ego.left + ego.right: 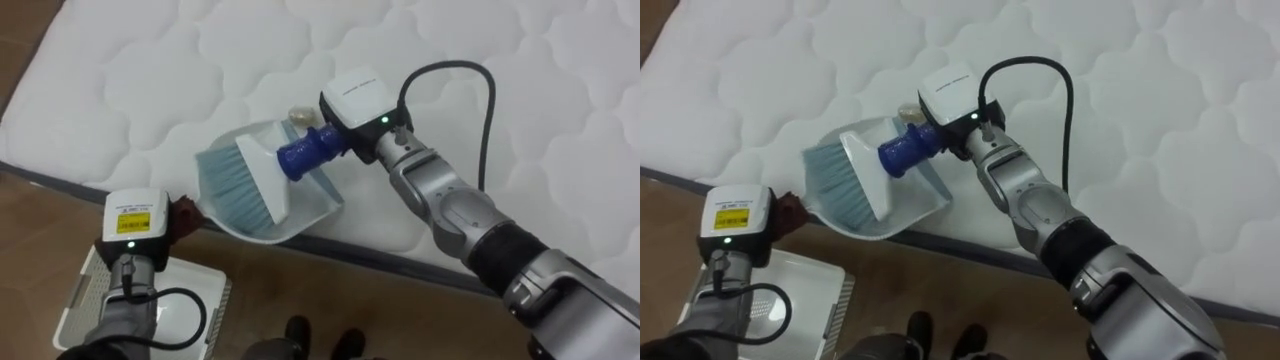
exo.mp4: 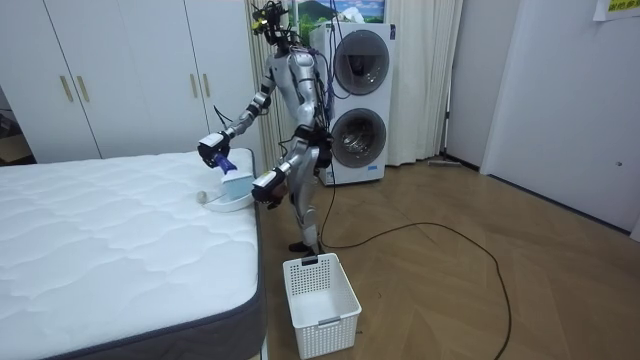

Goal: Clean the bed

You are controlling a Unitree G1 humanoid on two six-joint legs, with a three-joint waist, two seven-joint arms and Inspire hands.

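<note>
At bed edge: robot stands by the mattress (image 1: 450,40) corner; in the room view it is upper centre, with both arms out toward the bed
Task thing: dustpan (image 1: 312,203) lies on the mattress edge, lower centre of the eye views, with its mouth toward upper right
Brush (image 1: 262,172): blue handle, teal bristles; the bristles sit inside the dustpan and the handle slants up to the right
Right hand (image 1: 365,135): centre of frame, arm entering from lower right; fingers curled round the brush handle
Left hand (image 2: 264,185): lower left of the eye views, just off the mattress edge and near the dustpan's lower-left rim; fingers closed
Dark red bit (image 1: 183,215): between the left hand and the dustpan; cannot tell what it is
Scrap (image 1: 300,113): small and pale, on the mattress, touching or just beside the dustpan's upper rim
Basket (image 1: 78,300): white, on wood floor, lower left corner; in the room view it is bottom centre by the bed corner
Background, room view: stacked washers (image 2: 358,100) behind the robot, white wardrobe (image 2: 100,80) upper left
</note>
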